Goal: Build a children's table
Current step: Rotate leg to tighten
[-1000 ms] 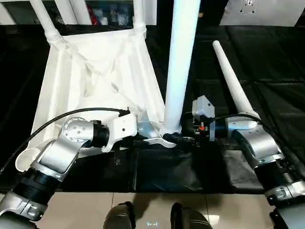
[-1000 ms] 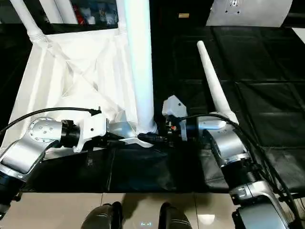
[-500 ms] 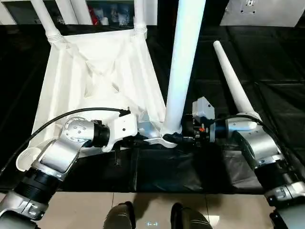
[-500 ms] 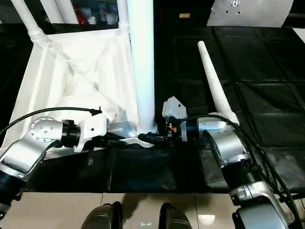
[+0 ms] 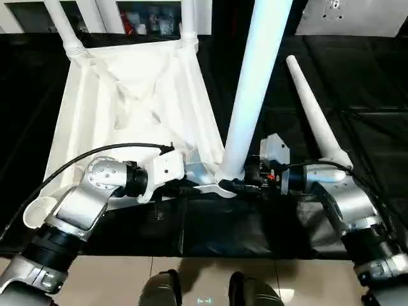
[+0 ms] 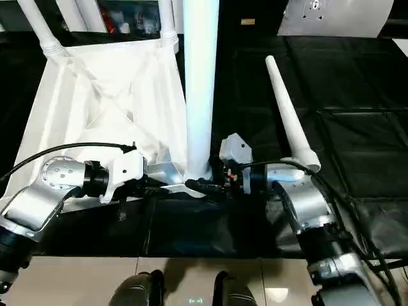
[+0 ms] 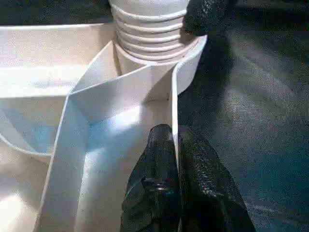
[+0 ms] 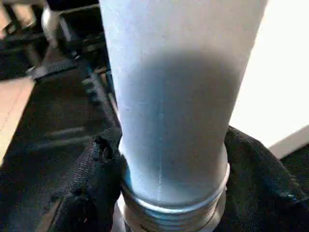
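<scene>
The third leg (image 5: pixel 252 95) is being threaded into the near corner socket (image 7: pixel 159 53) of the upturned tabletop (image 5: pixel 134 102). Next, turning it home calls for a re-grip. The right hand (image 8: pixel 169 193) clasps the leg's base, half open; the left hand (image 7: pixel 174 159) pinches the tabletop's rim beside that socket, nearly shut. The fourth leg (image 5: pixel 312 108) lies right of the socket.

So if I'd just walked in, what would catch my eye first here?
Probably the tall white leg standing in the near right corner socket of the upside-down tabletop, with the right gripper clasping its base. The left gripper pinches the tabletop's rim beside it, and a spare leg lies on the black mat to the right.
</scene>
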You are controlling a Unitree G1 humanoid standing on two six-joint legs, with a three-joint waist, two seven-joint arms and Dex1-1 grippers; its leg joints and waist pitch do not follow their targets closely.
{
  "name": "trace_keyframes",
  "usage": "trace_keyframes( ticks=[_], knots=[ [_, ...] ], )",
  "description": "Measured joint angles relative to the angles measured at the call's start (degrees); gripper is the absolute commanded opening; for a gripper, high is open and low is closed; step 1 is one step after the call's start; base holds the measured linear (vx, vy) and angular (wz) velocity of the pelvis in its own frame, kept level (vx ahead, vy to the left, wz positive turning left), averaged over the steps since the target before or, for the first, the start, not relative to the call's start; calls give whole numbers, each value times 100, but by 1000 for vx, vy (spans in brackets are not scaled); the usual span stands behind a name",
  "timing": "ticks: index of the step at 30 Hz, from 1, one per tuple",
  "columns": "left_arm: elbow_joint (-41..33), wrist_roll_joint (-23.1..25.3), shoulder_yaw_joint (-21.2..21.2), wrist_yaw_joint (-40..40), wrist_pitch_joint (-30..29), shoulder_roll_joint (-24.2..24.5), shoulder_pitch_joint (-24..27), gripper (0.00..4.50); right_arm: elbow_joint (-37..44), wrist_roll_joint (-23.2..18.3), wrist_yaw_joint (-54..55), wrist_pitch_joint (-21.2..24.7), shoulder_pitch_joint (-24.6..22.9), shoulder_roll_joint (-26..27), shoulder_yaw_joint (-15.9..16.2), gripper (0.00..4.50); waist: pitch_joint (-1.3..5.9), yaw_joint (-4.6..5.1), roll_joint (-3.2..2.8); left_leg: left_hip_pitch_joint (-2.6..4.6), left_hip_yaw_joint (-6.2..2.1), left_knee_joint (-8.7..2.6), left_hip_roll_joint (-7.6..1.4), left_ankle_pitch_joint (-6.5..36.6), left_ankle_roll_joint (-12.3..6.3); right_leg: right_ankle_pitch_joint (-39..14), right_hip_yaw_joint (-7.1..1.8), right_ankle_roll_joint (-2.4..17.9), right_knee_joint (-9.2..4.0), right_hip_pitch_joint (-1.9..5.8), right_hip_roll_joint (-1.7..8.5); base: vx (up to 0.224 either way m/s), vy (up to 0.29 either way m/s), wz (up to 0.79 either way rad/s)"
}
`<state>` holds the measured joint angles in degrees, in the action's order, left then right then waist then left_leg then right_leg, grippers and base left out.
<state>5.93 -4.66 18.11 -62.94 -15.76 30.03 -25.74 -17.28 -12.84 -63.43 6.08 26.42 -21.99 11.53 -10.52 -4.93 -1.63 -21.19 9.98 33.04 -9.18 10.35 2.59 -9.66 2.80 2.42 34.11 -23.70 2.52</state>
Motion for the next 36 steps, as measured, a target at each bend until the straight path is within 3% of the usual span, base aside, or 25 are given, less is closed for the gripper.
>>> trace_keyframes(
  ticks=[5,10,15,24,25,27,36],
  knots=[
    [-7,57,-171,834,-899,-544,-110,0,-40,170,1200,290,-32,498,-276,271,8,133,-13,27,1,1,1,2,11,-12,-2,-21,-4,25,0,0,0,0],
    [-2,249,-432,2221,-2109,-1669,-377,0,-234,518,2858,514,148,1166,-697,270,24,273,-39,18,2,10,15,-4,2,-15,-9,-26,-7,23,10,0,0,0],
    [240,456,-594,3576,-2516,-2592,-655,0,-819,806,4350,484,570,1794,-987,270,45,330,-70,-4,3,-1,34,-3,-24,-7,-5,-13,-10,4,31,0,0,0],
    [176,590,-583,3780,-2536,-2660,-658,0,-1003,913,4837,338,693,2116,-1083,270,54,341,-79,-24,2,-12,27,-1,-62,-21,14,-36,-9,-20,32,0,0,0],
    [176,590,-583,3781,-2536,-2659,-658,0,-1025,914,4838,298,701,2124,-1092,326,54,344,-79,-24,2,-12,27,-1,-61,-21,14,-36,-10,-20,33,0,0,0],
    [176,582,-580,3780,-2535,-2642,-658,0,-1091,890,4834,216,709,2144,-1095,326,54,354,-79,-24,2,-12,27,0,-61,-21,14,-36,-11,-20,34,0,0,0],
    [119,550,-454,3356,-2342,-2236,-629,0,-1053,646,4169,-66,466,1983,-1111,409,53,389,-78,-36,2,-16,26,-1,-60,-22,18,-36,-11,-32,34,0,0,0]
  ],
)
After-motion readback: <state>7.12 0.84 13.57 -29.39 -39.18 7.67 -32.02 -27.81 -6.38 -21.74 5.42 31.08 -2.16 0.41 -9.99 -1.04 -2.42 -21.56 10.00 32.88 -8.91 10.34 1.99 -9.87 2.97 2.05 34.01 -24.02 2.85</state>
